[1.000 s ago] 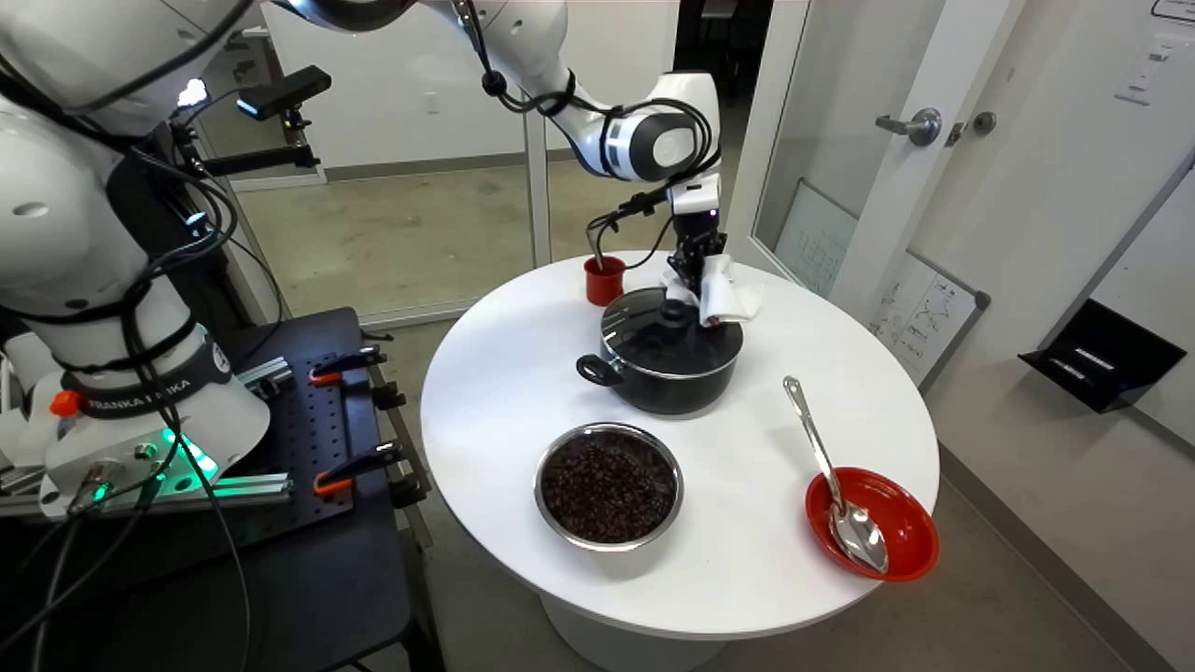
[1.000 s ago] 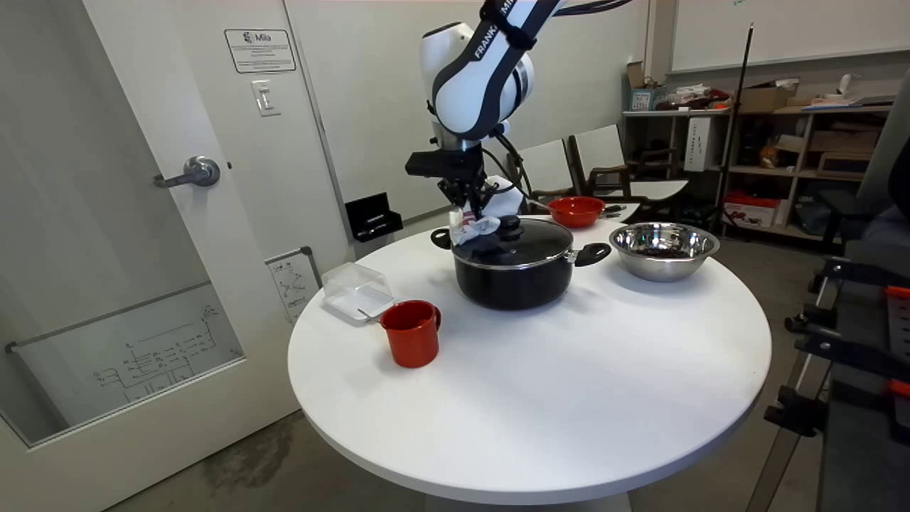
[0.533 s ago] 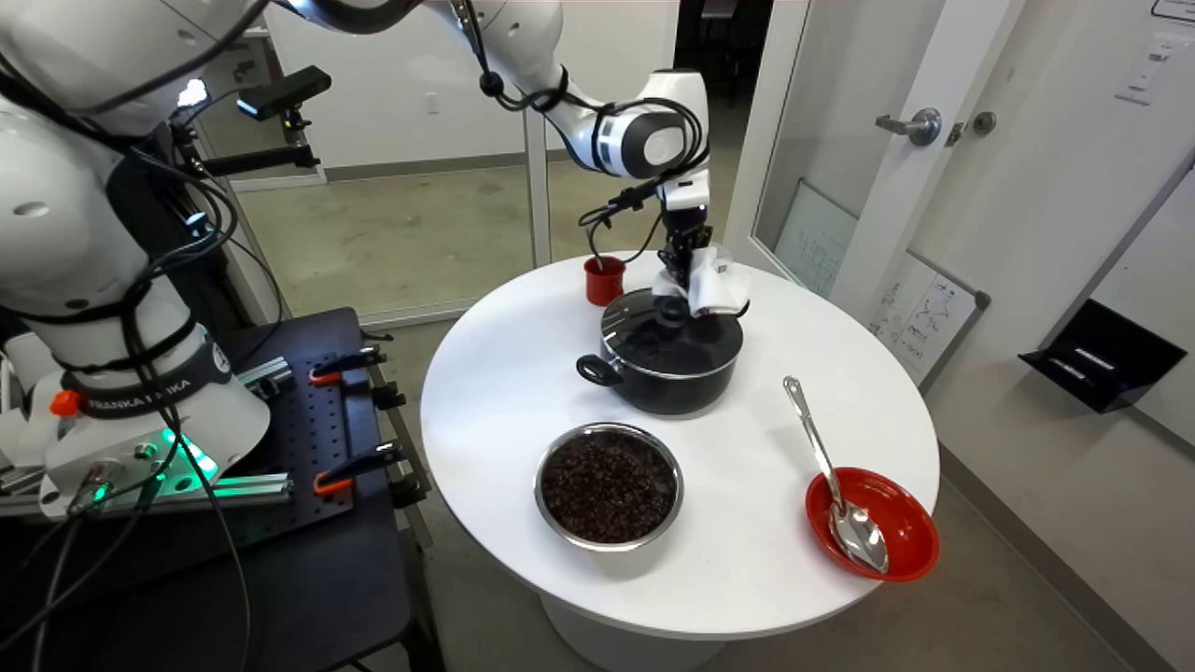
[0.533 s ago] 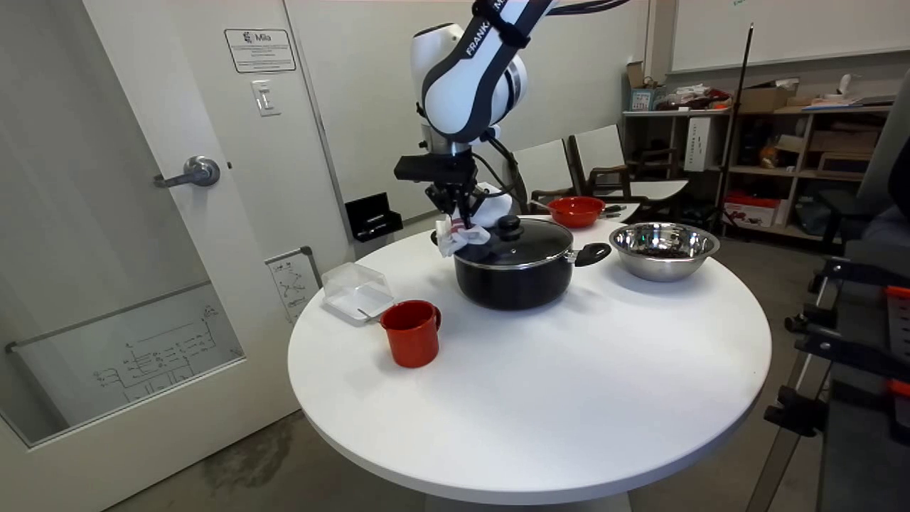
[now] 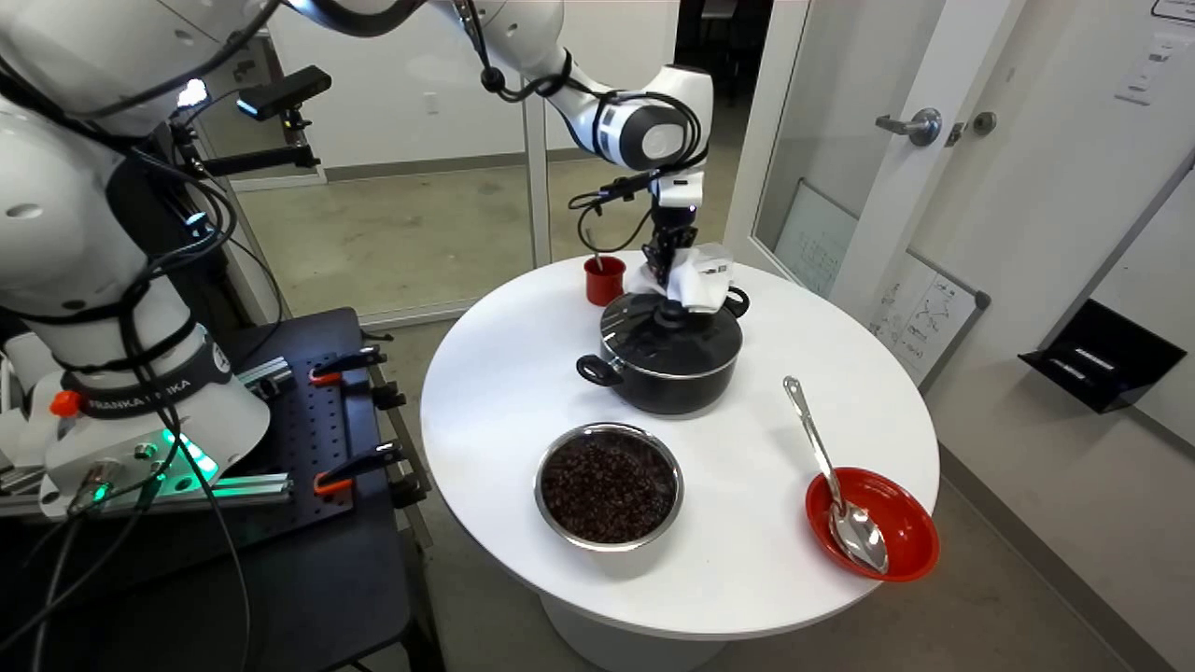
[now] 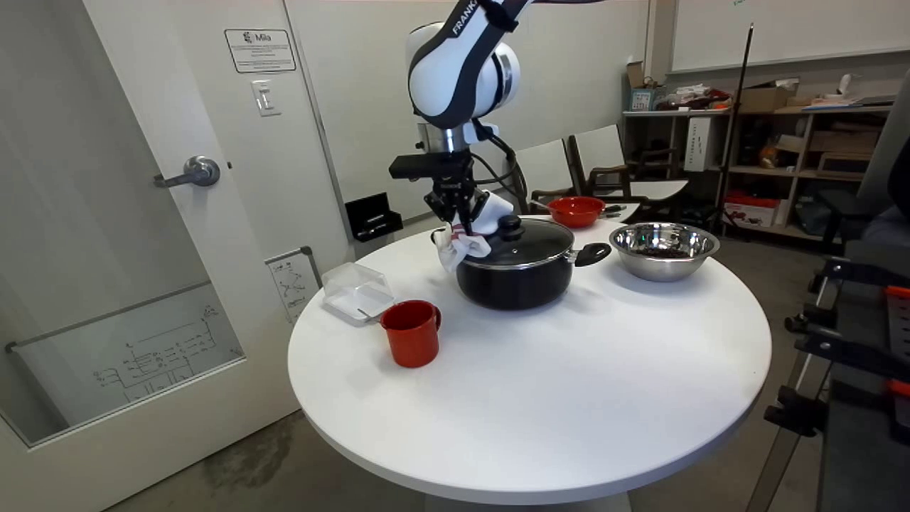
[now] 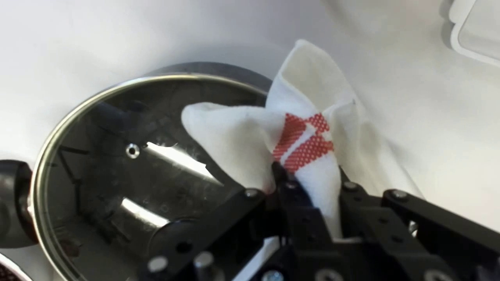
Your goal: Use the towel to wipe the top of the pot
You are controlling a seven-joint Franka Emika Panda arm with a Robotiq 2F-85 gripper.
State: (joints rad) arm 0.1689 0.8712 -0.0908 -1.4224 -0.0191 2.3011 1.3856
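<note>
In the wrist view, the tool [image 7: 310, 177] pinches a white, red-marked cloth towel [image 7: 306, 132] at the two-o'clock rim of the round, black, glass-lidded pot [image 7: 121, 171], whose centre lies toward the tool's nine o'clock.

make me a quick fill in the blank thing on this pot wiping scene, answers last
Of the towel and the pot, the gripper holds the ____.
The cup and the bowl holding the spoon share one colour: ____.
Of the cup and the pot, only the ____ has a lid.
Missing words: towel; red; pot
</note>
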